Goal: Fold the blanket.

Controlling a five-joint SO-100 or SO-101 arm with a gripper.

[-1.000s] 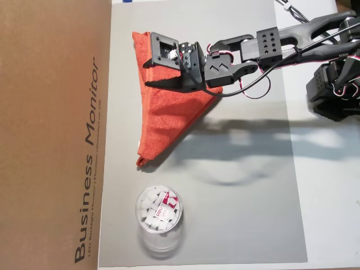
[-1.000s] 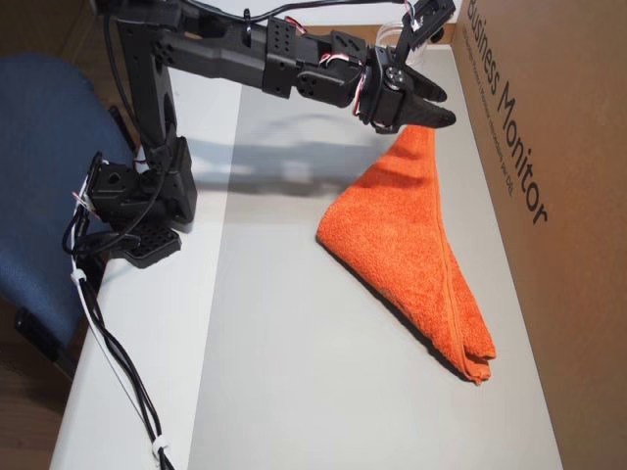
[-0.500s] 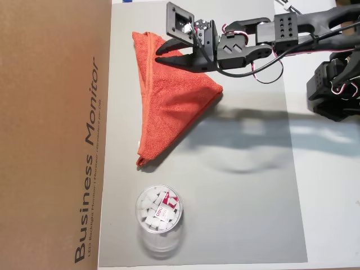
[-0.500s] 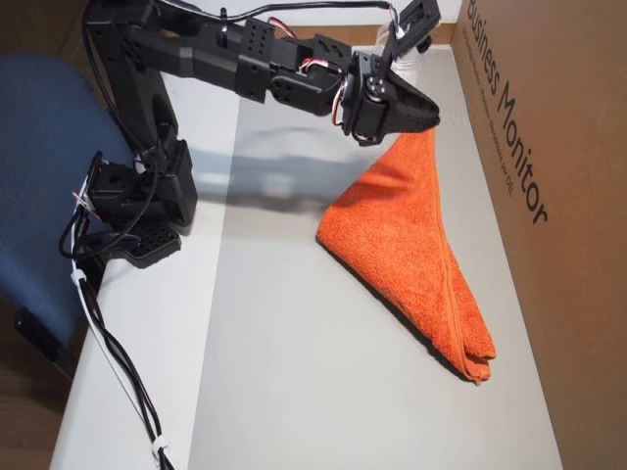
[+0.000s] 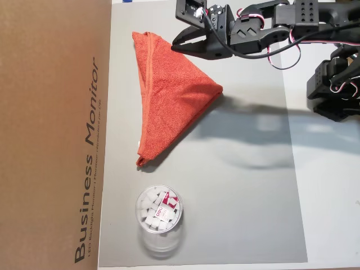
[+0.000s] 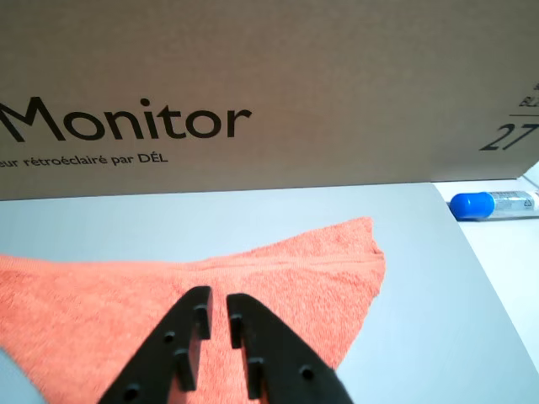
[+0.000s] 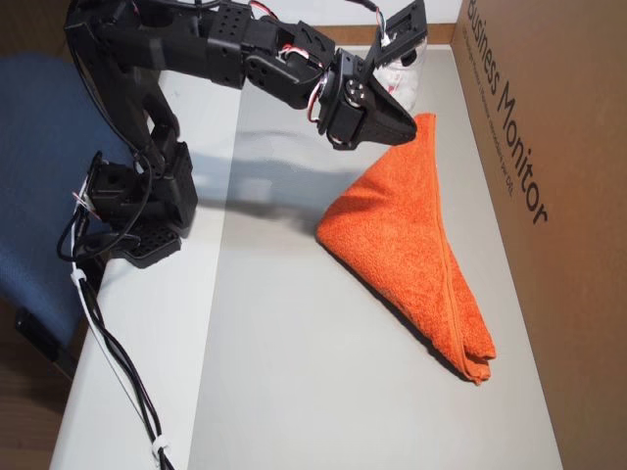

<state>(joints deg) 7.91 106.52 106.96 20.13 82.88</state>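
The blanket [image 5: 169,101] is an orange-red terry towel lying folded into a triangle on the grey mat [image 5: 242,197], with its long hemmed edge running beside the cardboard box. My gripper [image 5: 175,46] hovers above the mat just off the triangle's upper corner, fingertips pointing toward the box. In the wrist view the gripper [image 6: 212,305] is shut with only a thin slit between its black fingers and nothing in them, and the blanket [image 6: 312,269] lies below. In the other overhead view the gripper [image 7: 407,135] hangs beside the blanket [image 7: 411,245] near its far corner.
A large brown cardboard box [image 5: 50,135] printed "Business Monitor" walls off one side of the mat. A clear plastic cup [image 5: 159,216] of white pieces stands on the mat beyond the blanket's lower tip. The arm's base [image 7: 137,215] sits by a blue chair [image 7: 39,176]. A blue-capped tube [image 6: 493,204] lies off the mat.
The gripper was above the blanket's upper part a second ago. It has since moved toward the mat's edge. The blanket keeps its triangular shape.
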